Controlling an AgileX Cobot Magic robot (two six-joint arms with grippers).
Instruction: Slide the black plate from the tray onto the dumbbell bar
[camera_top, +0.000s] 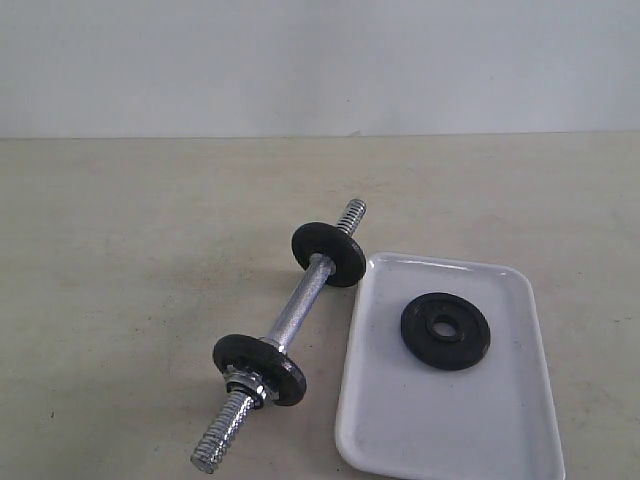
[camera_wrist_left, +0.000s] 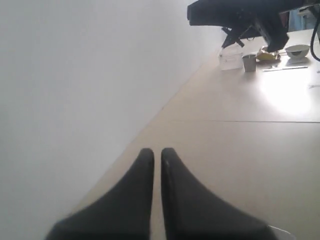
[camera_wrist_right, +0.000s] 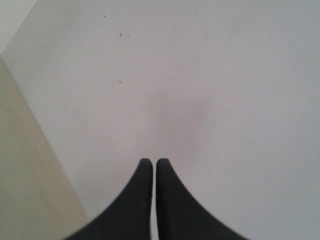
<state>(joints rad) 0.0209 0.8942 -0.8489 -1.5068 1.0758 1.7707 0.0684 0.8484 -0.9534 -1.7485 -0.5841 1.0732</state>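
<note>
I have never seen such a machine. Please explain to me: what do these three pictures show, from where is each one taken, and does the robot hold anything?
This is a robot with two arms, each ending in a gripper. One picture looks at the table from outside; neither arm shows there. On the table lies the dumbbell bar, already carrying two black discs. Beside it is the white tray with the black plate lying flat in it. The other two pictures come from cameras on the wrists. They show the left gripper and the right gripper, both shut and holding nothing, facing a pale wall. Nothing has been picked up yet.
</note>
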